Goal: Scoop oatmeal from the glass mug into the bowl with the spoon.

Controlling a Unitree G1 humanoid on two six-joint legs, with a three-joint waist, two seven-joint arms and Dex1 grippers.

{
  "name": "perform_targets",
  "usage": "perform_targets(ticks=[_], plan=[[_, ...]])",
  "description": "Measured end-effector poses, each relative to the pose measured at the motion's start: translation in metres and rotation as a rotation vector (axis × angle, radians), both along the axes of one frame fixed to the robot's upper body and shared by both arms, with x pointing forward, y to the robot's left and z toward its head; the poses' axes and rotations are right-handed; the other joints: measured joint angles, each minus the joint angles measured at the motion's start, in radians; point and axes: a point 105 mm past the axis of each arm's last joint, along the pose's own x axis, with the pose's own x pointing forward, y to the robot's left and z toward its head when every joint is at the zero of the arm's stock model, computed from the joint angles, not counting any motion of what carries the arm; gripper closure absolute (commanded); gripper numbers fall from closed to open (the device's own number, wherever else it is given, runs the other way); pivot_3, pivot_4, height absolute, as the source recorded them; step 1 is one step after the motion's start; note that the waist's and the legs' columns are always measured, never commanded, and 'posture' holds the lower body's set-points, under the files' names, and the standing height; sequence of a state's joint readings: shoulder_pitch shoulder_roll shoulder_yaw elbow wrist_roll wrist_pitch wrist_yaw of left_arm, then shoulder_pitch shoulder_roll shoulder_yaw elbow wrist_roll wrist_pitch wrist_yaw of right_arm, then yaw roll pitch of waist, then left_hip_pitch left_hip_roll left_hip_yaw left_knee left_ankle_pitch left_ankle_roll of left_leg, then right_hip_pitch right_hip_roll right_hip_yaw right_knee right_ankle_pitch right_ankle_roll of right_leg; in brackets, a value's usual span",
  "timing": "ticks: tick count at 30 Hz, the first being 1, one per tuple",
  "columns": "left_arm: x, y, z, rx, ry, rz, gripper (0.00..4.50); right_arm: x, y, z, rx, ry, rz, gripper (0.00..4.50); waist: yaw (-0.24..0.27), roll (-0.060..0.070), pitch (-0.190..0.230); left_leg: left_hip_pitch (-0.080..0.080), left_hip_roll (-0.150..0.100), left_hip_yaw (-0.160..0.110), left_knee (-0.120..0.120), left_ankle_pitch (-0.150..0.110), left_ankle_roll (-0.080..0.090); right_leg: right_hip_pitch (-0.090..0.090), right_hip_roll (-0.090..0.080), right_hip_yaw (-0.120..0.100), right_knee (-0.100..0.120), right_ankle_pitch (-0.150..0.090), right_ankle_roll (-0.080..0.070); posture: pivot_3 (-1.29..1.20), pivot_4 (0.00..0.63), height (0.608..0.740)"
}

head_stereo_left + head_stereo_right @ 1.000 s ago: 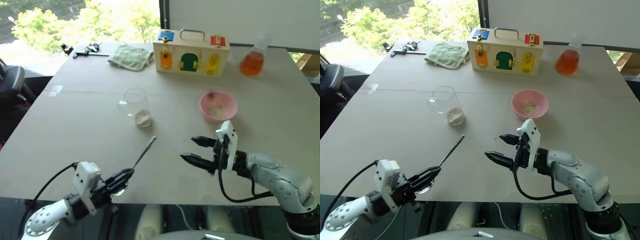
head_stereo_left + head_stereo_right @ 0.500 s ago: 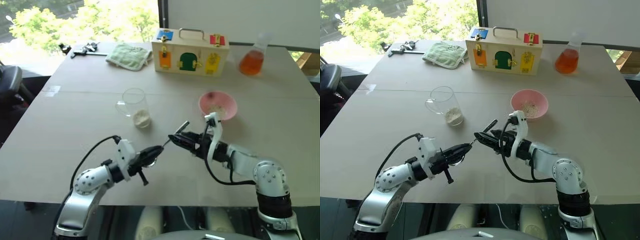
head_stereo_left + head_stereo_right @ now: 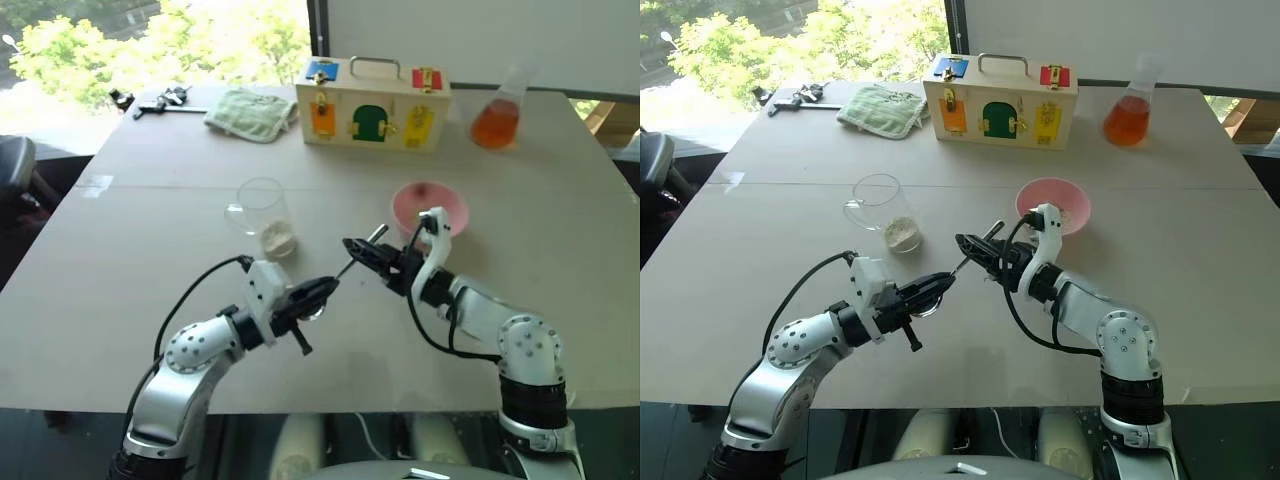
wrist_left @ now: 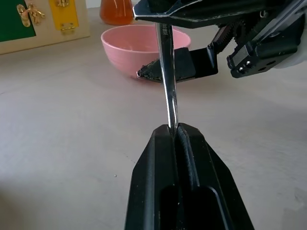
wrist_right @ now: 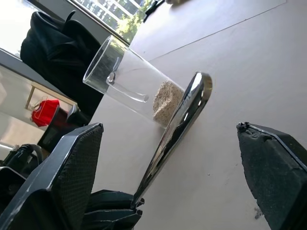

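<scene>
The left pincer [image 3: 322,289] was clamped shut on the spoon [image 4: 166,67], near its bowl end. The right pincer [image 3: 362,254] stood wide open around the handle tip, apparently for a handover. Beyond both pincers on the worktop [image 3: 150,240] stood the glass mug [image 3: 264,215] with oatmeal [image 3: 278,239]; the bowl [image 3: 430,205] sat just behind the right pincer.

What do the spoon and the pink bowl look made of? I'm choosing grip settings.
The slim silver spoon looks like polished metal: its handle mirrors the surroundings. The small round pink bowl looks like matte plastic: even colour, soft sheen, though glazed ceramic can't be ruled out.
</scene>
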State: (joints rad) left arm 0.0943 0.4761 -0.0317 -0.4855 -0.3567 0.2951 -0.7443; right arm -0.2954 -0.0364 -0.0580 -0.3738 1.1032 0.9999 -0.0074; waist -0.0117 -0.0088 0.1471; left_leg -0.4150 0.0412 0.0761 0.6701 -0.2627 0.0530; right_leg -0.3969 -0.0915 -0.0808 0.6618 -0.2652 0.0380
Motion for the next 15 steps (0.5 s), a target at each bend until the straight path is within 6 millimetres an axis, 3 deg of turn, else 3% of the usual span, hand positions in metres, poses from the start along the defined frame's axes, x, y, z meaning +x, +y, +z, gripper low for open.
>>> perform_targets(ticks=[5, 9, 10, 15], plan=[[-0.004, 0.002, -0.005, -0.003, 0.011, 0.005, 4.5, 0.001, 0.001, 0.005, 0.012, -0.013, -0.001, 2.15, -0.001, 0.0, 0.0, 0.0, 0.0, 0.0, 0.0, 0.0, 0.0, 0.0, 0.0, 0.0, 0.0, 0.0, 0.0, 0.0, 0.15, 0.74], [-0.004, 0.004, -0.008, -0.009, 0.005, 0.006, 4.5, 0.001, 0.001, 0.006, 0.013, -0.016, 0.0, 4.15, 0.0, 0.0, 0.0, 0.0, 0.0, 0.0, 0.0, 0.0, 0.0, 0.0, 0.0, 0.0, 0.0, 0.0, 0.0, 0.0, 0.15, 0.74], [-0.003, 0.005, -0.012, -0.008, 0.021, 0.01, 4.5, -0.002, 0.006, 0.009, 0.039, -0.023, 0.033, 4.43, 0.0, 0.001, 0.0, 0.0, 0.0, 0.0, 0.0, 0.0, 0.0, 0.0, 0.0, 0.0, 0.0, 0.0, 0.0, 0.0, 0.15, 0.74], [0.001, 0.007, -0.014, -0.013, 0.013, 0.01, 4.5, -0.002, 0.006, 0.009, 0.036, -0.02, 0.032, 4.43, 0.0, 0.001, 0.001, 0.0, 0.0, 0.0, 0.0, 0.0, 0.0, 0.0, 0.0, 0.0, 0.0, 0.0, 0.0, 0.0, 0.15, 0.74]])
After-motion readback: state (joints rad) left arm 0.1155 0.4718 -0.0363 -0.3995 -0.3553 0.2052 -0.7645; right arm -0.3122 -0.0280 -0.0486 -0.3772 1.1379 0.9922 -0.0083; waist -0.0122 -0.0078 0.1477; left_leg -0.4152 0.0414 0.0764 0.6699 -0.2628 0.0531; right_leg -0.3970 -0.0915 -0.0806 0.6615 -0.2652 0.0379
